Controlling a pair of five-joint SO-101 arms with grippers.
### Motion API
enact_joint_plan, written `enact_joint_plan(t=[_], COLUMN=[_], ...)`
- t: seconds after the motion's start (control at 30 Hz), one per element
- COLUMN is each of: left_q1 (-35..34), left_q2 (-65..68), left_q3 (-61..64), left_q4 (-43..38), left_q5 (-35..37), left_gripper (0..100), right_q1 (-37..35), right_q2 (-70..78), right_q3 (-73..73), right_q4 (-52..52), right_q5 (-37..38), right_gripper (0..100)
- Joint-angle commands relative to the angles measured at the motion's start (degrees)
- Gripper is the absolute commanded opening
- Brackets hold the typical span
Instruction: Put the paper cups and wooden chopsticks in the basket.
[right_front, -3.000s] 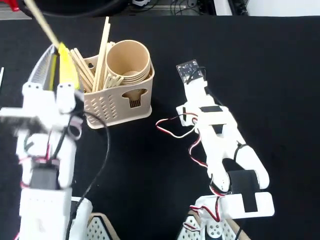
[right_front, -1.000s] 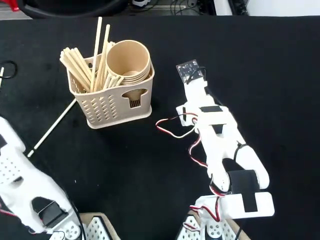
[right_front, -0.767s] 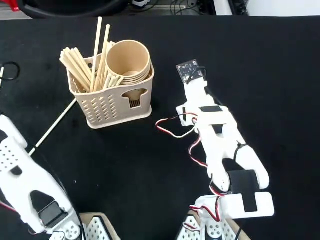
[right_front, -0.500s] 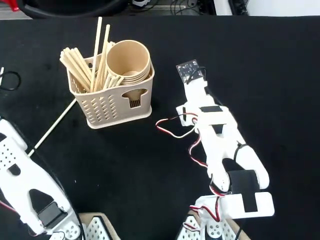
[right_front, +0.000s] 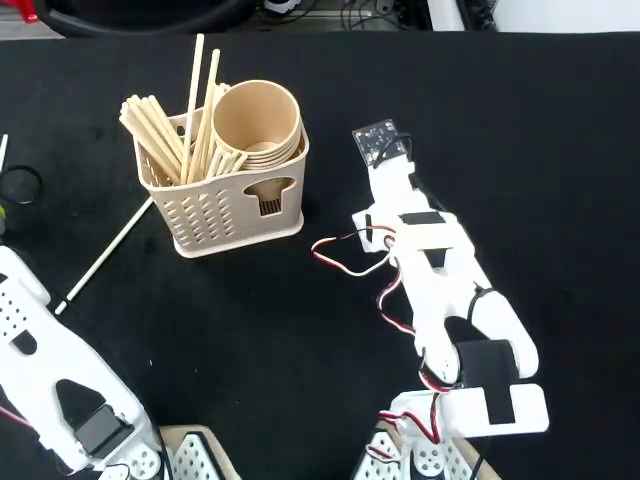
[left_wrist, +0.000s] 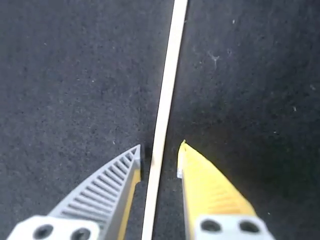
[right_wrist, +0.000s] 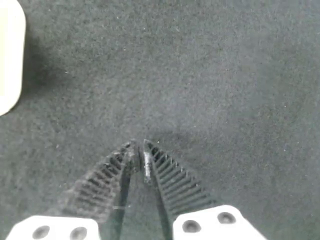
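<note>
- My left pincer (left_wrist: 160, 146) stands open, one jaw on each side of the loose wooden chopstick (left_wrist: 169, 80), not yet pinching it.
- That chopstick lies flat on the black table (right_front: 560, 120) well to the left of the basket (right_front: 235, 215).
- The basket already holds the stacked paper cups (right_front: 256, 120) and a bundle of chopsticks (right_front: 160, 135).
- I judge the stick light, stiff and thin, apt to roll or pivot. I'd pinch across its width, towards the middle, so it doesn't tip.
- My right pincer (right_wrist: 139, 150) is closed on nothing, over bare table.
</note>
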Motion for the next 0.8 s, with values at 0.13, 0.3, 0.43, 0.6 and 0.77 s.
enact_joint_plan(t=[0.13, 0.3, 0.43, 0.6, 0.77], left_q1=[0.04, -0.04, 0.04, 1.01, -0.31], left_q2=[3.87, 7.12, 7.12, 7.56, 5.45], left_q3=[0.57, 0.31, -3.38, -15.78, -17.63], left_q4=[-0.62, 3.16, 9.23, 19.34, 19.43], left_q5=[-0.18, 0.00, 2.81, 4.48, 7.30], left_gripper=[9, 3, 3, 3, 3], right_q1=[-0.62, -0.62, -0.70, -0.70, -0.70], right_q2=[-0.31, -0.31, -0.31, -0.31, -0.22], right_q3=[-0.57, -0.57, -0.57, -0.57, -0.57], right_q4=[-0.79, -0.79, -0.79, -0.88, -1.14], right_q5=[0.53, 0.53, 0.53, 0.53, 0.53], right_gripper=[1.1, 1.1, 1.1, 1.1, 1.1])
